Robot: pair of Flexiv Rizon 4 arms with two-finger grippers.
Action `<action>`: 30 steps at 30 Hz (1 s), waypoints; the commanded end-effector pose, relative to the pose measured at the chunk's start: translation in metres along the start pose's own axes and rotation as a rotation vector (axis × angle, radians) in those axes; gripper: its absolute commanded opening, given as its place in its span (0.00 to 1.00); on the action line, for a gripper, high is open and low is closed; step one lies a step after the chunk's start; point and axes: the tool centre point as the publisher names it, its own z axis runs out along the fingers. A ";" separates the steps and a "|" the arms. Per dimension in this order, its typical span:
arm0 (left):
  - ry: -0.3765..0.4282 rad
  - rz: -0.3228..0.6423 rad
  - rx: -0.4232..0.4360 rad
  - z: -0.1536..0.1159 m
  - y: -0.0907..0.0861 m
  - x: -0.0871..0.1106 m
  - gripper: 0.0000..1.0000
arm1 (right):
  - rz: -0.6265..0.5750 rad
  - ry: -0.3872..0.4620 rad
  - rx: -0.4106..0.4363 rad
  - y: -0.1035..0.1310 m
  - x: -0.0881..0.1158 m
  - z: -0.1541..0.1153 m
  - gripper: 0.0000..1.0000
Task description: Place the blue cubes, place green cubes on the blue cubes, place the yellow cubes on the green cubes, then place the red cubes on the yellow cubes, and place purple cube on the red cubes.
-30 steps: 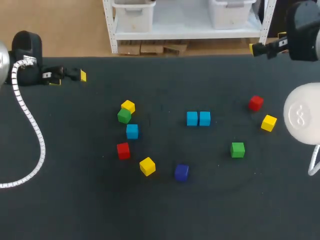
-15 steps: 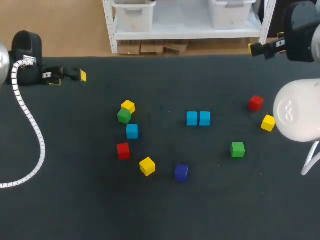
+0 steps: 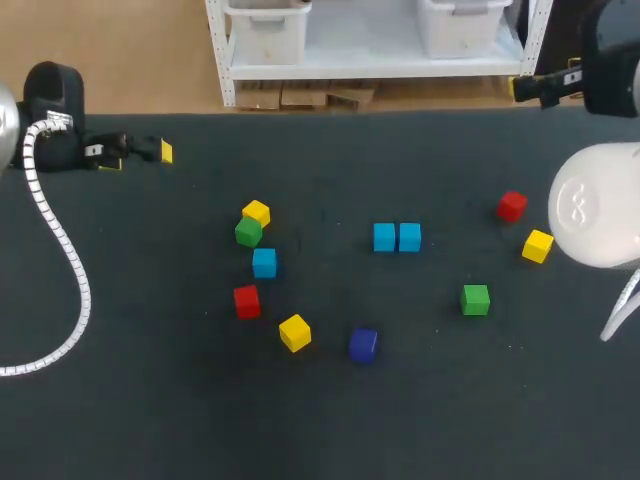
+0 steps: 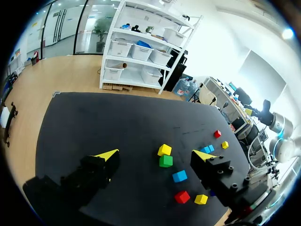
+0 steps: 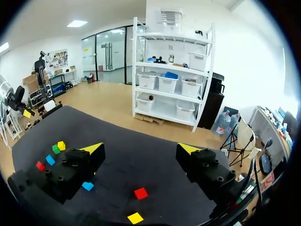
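The left pincer (image 3: 138,157) hangs over the far left part of the dark tabletop (image 3: 150,400), its two yellow-tipped fingers spread wide with nothing between them; its own wrist view (image 4: 155,155) shows the same wide gap. Left of the middle lies a loose group: the far yellow cube (image 3: 256,212) touches the left green cube (image 3: 248,232), the single blue cube (image 3: 264,262) sits just nearer than those, then the left red cube (image 3: 246,300) and the near yellow cube (image 3: 294,332). The purple cube (image 3: 363,345) lies apart, nearer the front. In the middle the pair of blue cubes (image 3: 397,237) sits side by side, touching. On the right are the right green cube (image 3: 475,299) and, close together, the right red cube (image 3: 512,206) and the right yellow cube (image 3: 538,245). The right pincer (image 3: 530,88) is at the far right back edge, wide open and empty (image 5: 139,148)
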 end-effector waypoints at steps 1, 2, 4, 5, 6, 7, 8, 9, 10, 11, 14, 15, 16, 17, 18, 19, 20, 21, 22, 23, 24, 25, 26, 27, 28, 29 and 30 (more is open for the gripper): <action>-0.007 0.002 0.012 0.000 0.002 0.001 1.00 | -0.026 -0.014 -0.022 -0.014 0.002 -0.001 1.00; -0.007 0.002 0.012 0.000 0.002 0.001 1.00 | -0.036 -0.013 -0.016 -0.016 0.001 -0.001 1.00; -0.007 0.002 0.012 0.000 0.002 0.001 1.00 | -0.062 -0.013 -0.008 -0.020 0.002 -0.001 1.00; -0.007 0.002 0.012 0.000 0.002 0.001 1.00 | -0.077 -0.013 -0.002 -0.023 0.002 -0.002 1.00; -0.007 0.002 0.012 0.000 0.002 0.001 1.00 | -0.094 -0.018 0.004 -0.026 0.002 -0.002 1.00; -0.007 0.002 0.012 0.000 0.002 0.001 1.00 | -0.103 -0.018 0.008 -0.029 0.003 -0.002 1.00; -0.007 0.002 0.012 0.000 0.002 0.001 1.00 | -0.114 -0.020 0.011 -0.032 0.002 -0.003 1.00; -0.007 0.002 0.012 0.000 0.002 0.001 1.00 | -0.126 -0.021 0.017 -0.036 0.002 -0.003 1.00; -0.007 0.002 0.012 0.000 0.002 0.001 1.00 | -0.138 -0.025 0.025 -0.040 0.002 -0.004 1.00; -0.007 0.002 0.012 0.000 0.002 0.001 1.00 | -0.145 -0.028 0.030 -0.045 0.001 -0.005 1.00; -0.007 0.002 0.012 0.000 0.002 0.001 1.00 | -0.145 -0.034 0.039 -0.063 -0.002 -0.005 1.00; -0.007 0.002 0.012 0.000 0.002 0.001 1.00 | -0.142 -0.034 0.041 -0.069 -0.003 -0.005 1.00; -0.007 0.002 0.012 0.000 0.002 0.001 1.00 | -0.137 -0.032 0.046 -0.076 -0.003 -0.004 1.00; -0.007 0.002 0.012 0.000 0.002 0.001 1.00 | -0.125 -0.029 0.051 -0.082 -0.003 -0.004 1.00; -0.007 0.002 0.012 0.000 0.002 0.001 1.00 | -0.109 -0.027 0.048 -0.088 -0.004 -0.003 1.00; -0.007 0.002 0.012 0.000 0.002 0.001 1.00 | -0.091 -0.023 0.052 -0.094 -0.004 -0.001 1.00; -0.007 0.002 0.012 0.000 0.002 0.001 1.00 | -0.080 -0.020 0.054 -0.099 -0.004 0.000 1.00; -0.007 0.002 0.012 0.000 0.002 0.001 1.00 | -0.069 -0.016 0.056 -0.103 -0.003 0.001 1.00; -0.007 0.002 0.012 0.000 0.002 0.001 1.00 | -0.062 -0.013 0.060 -0.107 -0.002 0.002 1.00; -0.007 0.002 0.012 0.000 0.002 0.001 1.00 | -0.060 -0.012 0.062 -0.110 -0.002 0.004 1.00; -0.007 0.002 0.012 0.000 0.002 0.001 1.00 | -0.054 -0.009 0.064 -0.115 -0.001 0.005 1.00; -0.007 0.002 0.012 0.000 0.002 0.001 1.00 | -0.050 -0.009 0.066 -0.118 -0.001 0.007 1.00; -0.007 0.002 0.012 0.000 0.002 0.001 1.00 | -0.048 -0.008 0.069 -0.119 0.000 0.008 1.00; -0.007 0.002 0.012 0.000 0.002 0.001 1.00 | -0.049 -0.007 0.072 -0.122 0.001 0.009 1.00; -0.007 0.002 0.012 0.000 0.002 0.001 1.00 | -0.051 -0.004 0.076 -0.125 0.002 0.010 1.00; -0.007 0.002 0.012 0.000 0.002 0.001 1.00 | -0.059 0.001 0.079 -0.127 0.003 0.012 1.00; -0.007 0.002 0.012 0.000 0.002 0.001 1.00 | -0.072 0.008 0.085 -0.130 0.004 0.014 1.00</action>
